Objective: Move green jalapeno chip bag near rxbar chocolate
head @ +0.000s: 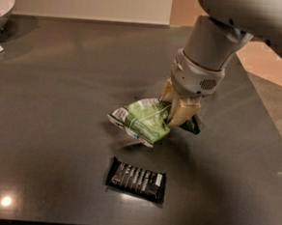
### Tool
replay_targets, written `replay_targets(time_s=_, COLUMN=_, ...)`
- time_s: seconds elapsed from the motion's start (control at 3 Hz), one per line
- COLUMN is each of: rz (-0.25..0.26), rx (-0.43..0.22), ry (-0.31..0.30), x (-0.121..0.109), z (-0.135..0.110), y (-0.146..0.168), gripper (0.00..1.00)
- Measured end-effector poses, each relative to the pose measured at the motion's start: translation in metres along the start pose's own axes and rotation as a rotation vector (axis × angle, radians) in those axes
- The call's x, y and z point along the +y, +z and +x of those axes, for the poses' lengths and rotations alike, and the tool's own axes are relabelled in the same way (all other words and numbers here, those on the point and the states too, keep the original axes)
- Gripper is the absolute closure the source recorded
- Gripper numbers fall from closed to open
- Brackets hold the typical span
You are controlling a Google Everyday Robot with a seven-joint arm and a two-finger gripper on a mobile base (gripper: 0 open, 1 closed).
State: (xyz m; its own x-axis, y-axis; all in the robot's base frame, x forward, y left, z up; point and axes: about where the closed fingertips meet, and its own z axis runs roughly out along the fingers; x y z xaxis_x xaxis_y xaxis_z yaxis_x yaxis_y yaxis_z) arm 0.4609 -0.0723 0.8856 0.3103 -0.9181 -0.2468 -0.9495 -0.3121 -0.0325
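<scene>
Dark grey, glossy stone-like counter (59,104) fills nearly the whole view, with a pale wall behind it and a strip of tan floor past its edge. A glint of ceiling light sits on the near side. A good landmark is the small flat black wrapper bar with white text, the rxbar chocolate (136,180), which lies flat close to the counter's near edge. Far beyond the bar, off toward its plain black end, the rim of a white bowl (1,3) shows at the counter's far corner.

The crinkled green foil jalapeno chip bag (145,122) hangs just beyond the bar, near it but not touching. It is tilted, and a shadow on the counter under it suggests it is mostly or wholly off the surface. The robot's gripper (174,107) is beyond the bar too, a little toward its white-patched end. Its jaws are starting to open around that end of the bag, and a dark green corner of foil pokes out past them.

The carry looks almost done, and what remains is the set-down. To do it well, the arm should lower until the bag's free end and belly rest on the counter, with a clear gap left on the bar's far side so the bag neither covers nor nudges the bar. The jaws should part fully only once the bag is supported. Light foil may cling to a finger or skid on the slick surface, so a slow, straight rise after release seems the safest way out.
</scene>
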Motion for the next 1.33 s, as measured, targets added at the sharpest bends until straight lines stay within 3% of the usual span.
replay_targets(time_s=0.67, rz=-0.036, rx=-0.025, ry=-0.016, x=0.041, z=-0.006, y=0.013, gripper=0.36)
replay_targets(time_s=1.0, rz=-0.042, rx=-0.054, ry=-0.017, x=0.051, z=-0.009, y=0.014, gripper=0.13)
replay_targets(time_s=1.33, rz=-0.035, rx=-0.055, ry=-0.018, x=0.049, z=-0.01, y=0.014, gripper=0.0)
